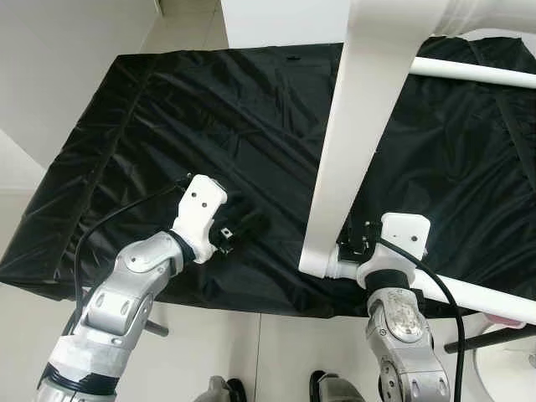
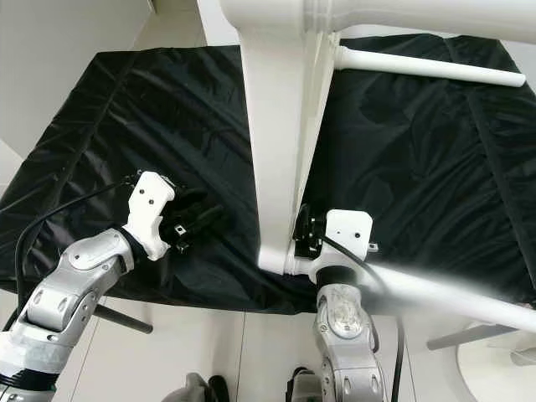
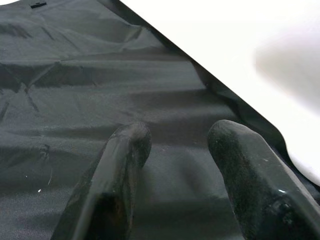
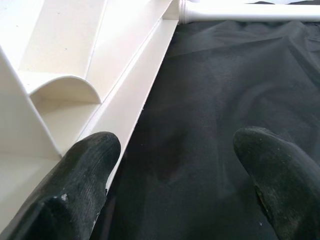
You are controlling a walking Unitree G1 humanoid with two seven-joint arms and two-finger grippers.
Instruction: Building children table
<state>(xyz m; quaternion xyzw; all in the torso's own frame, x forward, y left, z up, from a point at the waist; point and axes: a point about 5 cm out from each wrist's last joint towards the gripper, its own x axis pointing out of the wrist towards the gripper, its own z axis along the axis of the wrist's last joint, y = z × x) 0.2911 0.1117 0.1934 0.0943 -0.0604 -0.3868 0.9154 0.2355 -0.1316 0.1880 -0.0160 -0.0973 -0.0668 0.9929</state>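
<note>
A white plastic children's table top (image 1: 352, 126) stands tilted on its edge on a black cloth (image 1: 209, 109). One white tube leg (image 1: 477, 73) sticks out to the right at the far end. Another leg (image 1: 469, 293) runs right from the near corner. My right gripper (image 1: 356, 239) is at that near corner, open, with one finger (image 4: 85, 165) beside the ribbed underside rim (image 4: 130, 100) and the other over the cloth. My left gripper (image 1: 243, 228) hovers open over the cloth, left of the table top, holding nothing.
The black cloth covers a low platform whose front edge (image 1: 167, 293) runs just before my arms. A pale wall (image 1: 59, 67) stands at the left and tiled floor (image 1: 276, 352) lies below. A dark rod (image 1: 481, 339) and a pink object (image 1: 502, 321) are at the lower right.
</note>
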